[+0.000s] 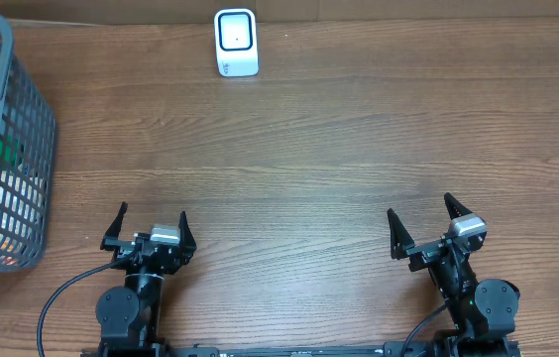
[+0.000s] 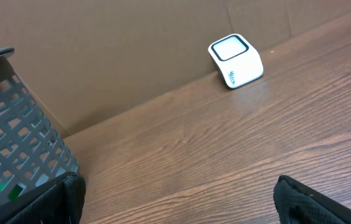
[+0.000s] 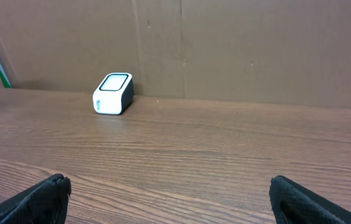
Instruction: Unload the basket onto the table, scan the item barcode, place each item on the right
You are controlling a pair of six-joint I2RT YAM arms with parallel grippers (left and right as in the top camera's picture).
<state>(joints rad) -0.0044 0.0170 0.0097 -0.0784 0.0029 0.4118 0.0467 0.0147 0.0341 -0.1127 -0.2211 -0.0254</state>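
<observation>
A small white barcode scanner (image 1: 236,42) with a pale, dark-rimmed window stands at the far edge of the wooden table; it also shows in the left wrist view as the scanner (image 2: 236,53) and in the right wrist view as the scanner (image 3: 113,93). Items lie in a grey mesh basket (image 1: 24,188) at the far left, only partly visible through the mesh as white and green patches; no barcode shows. My left gripper (image 1: 151,220) rests open near the front edge, nothing between its fingers. My right gripper (image 1: 420,210) is open and empty too, at the front right.
The basket (image 2: 14,137) stands just left of my left gripper (image 2: 177,199). A brown cardboard wall (image 3: 225,50) backs the table behind the scanner. Bare wood lies ahead of my right gripper (image 3: 170,190).
</observation>
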